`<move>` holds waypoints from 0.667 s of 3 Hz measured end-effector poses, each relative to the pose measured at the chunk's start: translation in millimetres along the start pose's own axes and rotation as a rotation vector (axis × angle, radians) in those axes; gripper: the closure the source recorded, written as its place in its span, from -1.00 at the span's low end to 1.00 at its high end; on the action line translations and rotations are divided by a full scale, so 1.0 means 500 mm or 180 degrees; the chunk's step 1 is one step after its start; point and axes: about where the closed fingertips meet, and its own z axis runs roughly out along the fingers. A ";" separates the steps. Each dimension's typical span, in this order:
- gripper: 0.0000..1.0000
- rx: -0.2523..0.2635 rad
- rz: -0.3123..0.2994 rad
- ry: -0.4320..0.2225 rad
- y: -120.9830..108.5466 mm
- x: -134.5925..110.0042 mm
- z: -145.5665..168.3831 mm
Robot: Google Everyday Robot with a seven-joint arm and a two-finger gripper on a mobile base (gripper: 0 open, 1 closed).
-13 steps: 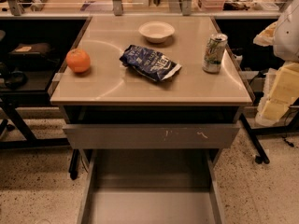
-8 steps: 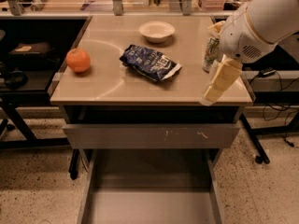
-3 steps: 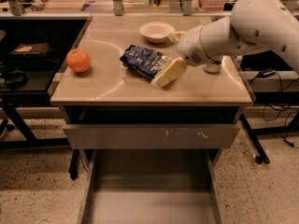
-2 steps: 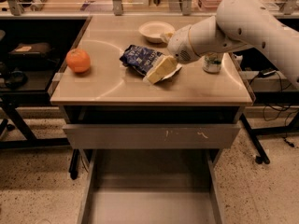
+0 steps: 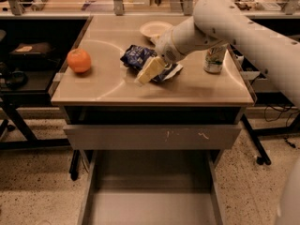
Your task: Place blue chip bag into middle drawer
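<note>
The blue chip bag (image 5: 137,56) lies on the tan table top, near its middle, with its silvery end to the right. My gripper (image 5: 149,71) hangs over the bag's front right part, its cream fingers pointing down and left. My white arm comes in from the upper right. The middle drawer (image 5: 152,205) is pulled out below the table, grey, with a flat bare floor. Above it is a grey drawer front (image 5: 154,136) with white scratch marks.
An orange (image 5: 78,60) sits at the table's left. A white bowl (image 5: 155,29) is at the back, and a drink can (image 5: 214,58) stands at the right. Dark desks flank the table on both sides.
My arm has swung in from the right, past the can, and leftward over the chip bag. The bag, orange, bowl and can have not moved.
</note>
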 end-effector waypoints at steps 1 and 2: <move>-1.00 -0.0056 0.0035 0.0117 -0.010 0.015 0.039; -1.00 -0.0111 0.0103 0.0197 -0.023 0.034 0.066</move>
